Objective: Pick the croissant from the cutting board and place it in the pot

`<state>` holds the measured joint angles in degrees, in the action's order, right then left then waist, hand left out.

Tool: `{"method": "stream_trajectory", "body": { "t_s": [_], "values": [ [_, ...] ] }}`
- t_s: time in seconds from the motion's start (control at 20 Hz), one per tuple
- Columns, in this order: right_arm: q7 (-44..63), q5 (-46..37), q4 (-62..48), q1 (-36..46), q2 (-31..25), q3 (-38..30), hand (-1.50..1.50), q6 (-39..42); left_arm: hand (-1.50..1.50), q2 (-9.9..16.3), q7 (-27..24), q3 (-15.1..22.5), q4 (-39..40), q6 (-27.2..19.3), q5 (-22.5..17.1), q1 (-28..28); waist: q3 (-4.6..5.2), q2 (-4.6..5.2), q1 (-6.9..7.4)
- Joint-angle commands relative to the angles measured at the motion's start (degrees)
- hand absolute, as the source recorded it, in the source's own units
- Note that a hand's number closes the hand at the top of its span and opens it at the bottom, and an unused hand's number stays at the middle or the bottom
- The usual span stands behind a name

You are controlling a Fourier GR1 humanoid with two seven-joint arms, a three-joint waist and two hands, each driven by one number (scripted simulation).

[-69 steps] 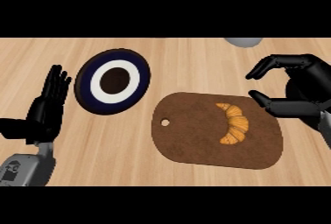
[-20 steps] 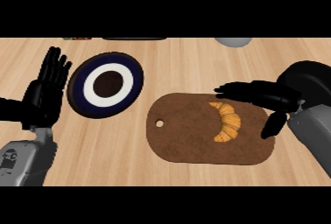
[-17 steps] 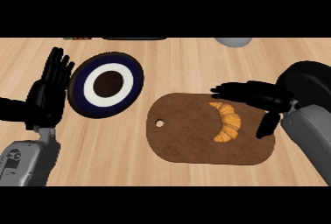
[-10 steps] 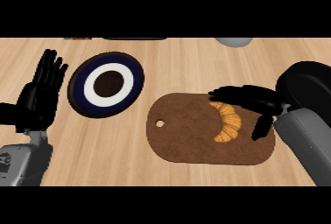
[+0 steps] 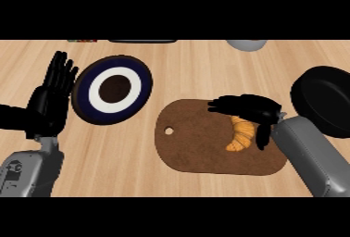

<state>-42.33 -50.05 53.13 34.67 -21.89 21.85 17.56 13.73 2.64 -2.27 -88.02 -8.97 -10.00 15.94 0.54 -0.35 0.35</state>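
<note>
The croissant (image 5: 242, 135) lies on the cutting board (image 5: 198, 148), its top under the right hand (image 5: 247, 107), fingers stretched out straight over it but not visibly closed. Best to close squarely before lifting toward the black pot (image 5: 328, 104). Left hand (image 5: 49, 99) rests open.

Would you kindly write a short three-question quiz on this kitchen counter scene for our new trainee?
1. True or false: the croissant already lies in the pot.
2. Which hand is over the croissant's upper end? A) left hand B) right hand
3. Fill in: the left hand rests open beside the blue and white ______.

Key
1. False: it lies on the cutting board.
2. B: the right hand hides the croissant's top, fingers stretched out straight over it.
3. plate.
</note>
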Motion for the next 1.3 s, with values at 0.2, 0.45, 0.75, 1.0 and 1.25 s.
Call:
{"method": "stream_trajectory", "body": {
  "t_s": [0.2, 0.45, 0.75, 1.0, 1.25],
  "values": [
    [-6.2, -2.9, 2.3, -4.1, 5.2, 2.7, 1.5, -5.7, 0.0, -0.4, -0.2, -0.6, -2.8, 0.9, -0.4, -2.8, -0.56, 0.27, 0.08],
    [-9.4, -4.5, 5.6, -7.1, 2.4, 2.1, 1.5, -6.5, 0.0, 0.3, 1.9, -2.0, 1.7, 0.5, -0.1, 2.5, -0.55, 0.32, -0.62],
    [-7.1, -4.7, 6.7, -5.9, 3.8, -2.3, 1.5, -8.9, 0.0, -0.6, -0.2, -1.7, 0.5, -0.1, 1.3, 0.8, -0.54, 0.32, -0.49],
    [25.9, -7.3, 2.5, 1.1, 12.0, -12.7, 1.5, -9.5, 0.0, -0.3, 0.1, -1.0, -0.2, 1.4, 0.6, 0.3, -0.35, 0.21, 0.25],
    [49.6, -10.8, 0.6, 6.5, 17.3, -19.2, 1.5, -14.5, 0.0, -0.7, 0.6, -0.2, -0.3, 1.5, 0.8, 0.5, -0.23, 0.32, 1.79]
  ]
}}
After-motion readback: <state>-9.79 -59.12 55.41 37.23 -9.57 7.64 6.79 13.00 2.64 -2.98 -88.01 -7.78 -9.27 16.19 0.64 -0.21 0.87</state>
